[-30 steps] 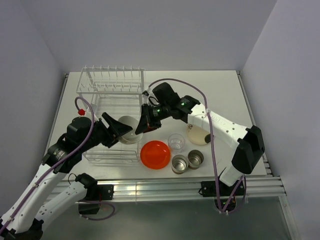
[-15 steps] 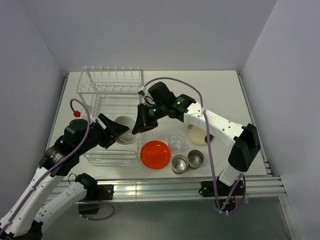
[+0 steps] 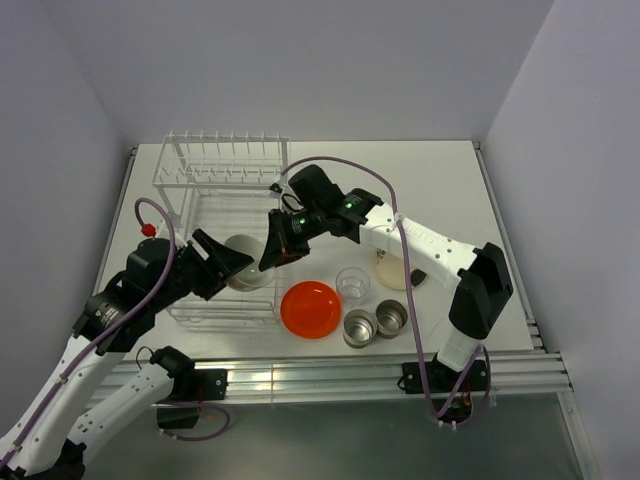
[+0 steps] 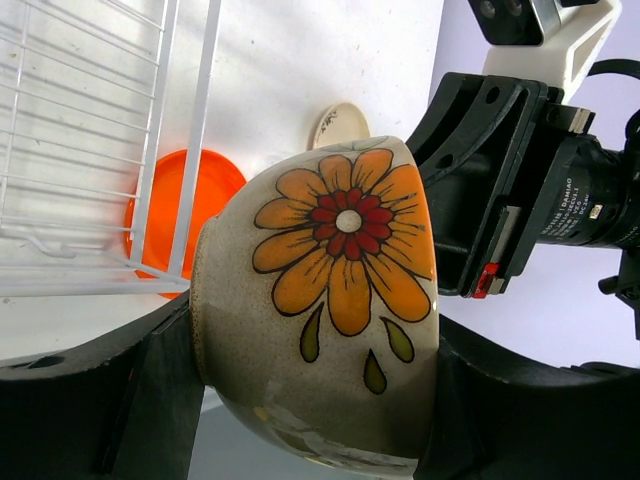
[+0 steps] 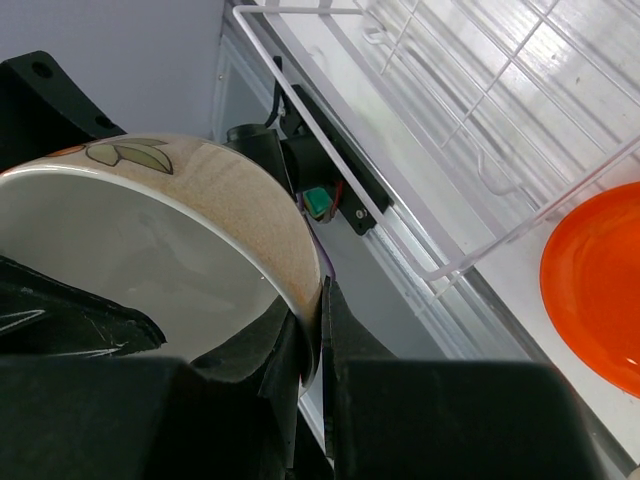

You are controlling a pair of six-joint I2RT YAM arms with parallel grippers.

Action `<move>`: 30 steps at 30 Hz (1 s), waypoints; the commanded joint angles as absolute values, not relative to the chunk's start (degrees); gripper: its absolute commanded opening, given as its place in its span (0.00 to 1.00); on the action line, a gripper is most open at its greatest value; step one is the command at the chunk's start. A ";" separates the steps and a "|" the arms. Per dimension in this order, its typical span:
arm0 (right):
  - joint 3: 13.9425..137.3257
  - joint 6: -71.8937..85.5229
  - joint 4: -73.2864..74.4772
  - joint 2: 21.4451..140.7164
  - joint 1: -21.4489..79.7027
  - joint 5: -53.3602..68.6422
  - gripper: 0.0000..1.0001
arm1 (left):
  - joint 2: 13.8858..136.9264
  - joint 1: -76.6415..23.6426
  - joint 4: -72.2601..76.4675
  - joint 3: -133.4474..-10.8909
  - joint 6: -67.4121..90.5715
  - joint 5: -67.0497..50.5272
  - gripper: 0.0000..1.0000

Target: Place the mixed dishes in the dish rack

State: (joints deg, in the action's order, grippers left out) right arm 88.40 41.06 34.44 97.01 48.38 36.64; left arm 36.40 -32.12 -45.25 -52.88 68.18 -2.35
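A white-beige bowl (image 3: 246,270) with an orange flower (image 4: 345,235) hangs over the front right part of the white wire dish rack (image 3: 225,190). My left gripper (image 3: 225,262) is shut on it, one finger on each side of the bowl (image 4: 330,320). My right gripper (image 3: 275,252) pinches the bowl's rim (image 5: 300,270) from the right. The orange-red plate (image 3: 310,308), clear glass (image 3: 352,283), two steel cups (image 3: 360,327) (image 3: 391,318) and the cream plate (image 3: 395,268) lie on the table right of the rack.
The rack's raised row of upright prongs (image 3: 225,150) stands at the far end. The right arm (image 3: 430,245) reaches across above the cream plate. A metal rail (image 3: 380,360) runs along the table's near edge.
Both arms have moved a little to the left with the bowl between them. The left gripper's fingers have closed slightly onto the bowl.
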 commanded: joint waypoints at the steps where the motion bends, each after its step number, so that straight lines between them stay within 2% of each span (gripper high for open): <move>1: 91.58 39.20 31.20 95.71 47.99 36.47 0.00 | 34.46 -31.99 -44.39 -54.67 67.76 -0.62 0.45; 2: 91.41 39.11 31.20 95.63 47.90 36.47 0.00 | 34.28 -31.99 -44.12 -54.49 67.59 -0.79 0.55; 4: 90.71 39.11 31.20 95.54 47.81 36.56 0.00 | 34.10 -31.99 -43.77 -54.32 67.32 -1.23 0.62; 5: 90.53 39.02 31.03 95.45 47.90 36.65 0.00 | 34.01 -31.99 -43.94 -54.23 67.32 -1.40 0.69; 9: 89.74 39.29 30.50 95.54 47.90 37.26 0.00 | 32.35 -31.99 -41.40 -52.74 67.59 -2.37 0.82; 11: 89.91 39.29 30.59 95.54 47.90 37.27 0.00 | 30.50 -31.99 -38.94 -51.60 68.29 -2.46 0.93; 13: 90.26 39.11 30.85 95.54 47.90 37.26 0.00 | 28.58 -31.99 -37.36 -50.80 68.99 -2.64 0.98; 27: 90.35 39.73 30.50 95.01 47.90 38.41 0.00 | 28.12 -32.08 -39.55 -50.10 69.78 -0.88 0.90; 28: 90.44 39.73 30.50 95.10 47.99 38.41 0.00 | 28.12 -32.08 -39.38 -50.01 69.70 -0.88 0.86; 29: 90.44 39.73 30.50 95.10 47.99 38.50 0.00 | 28.21 -31.99 -39.29 -49.92 69.78 -0.97 0.76; 30: 90.53 39.64 30.41 95.18 47.90 38.84 0.00 | 28.04 -31.99 -39.20 -49.92 69.87 -0.79 0.71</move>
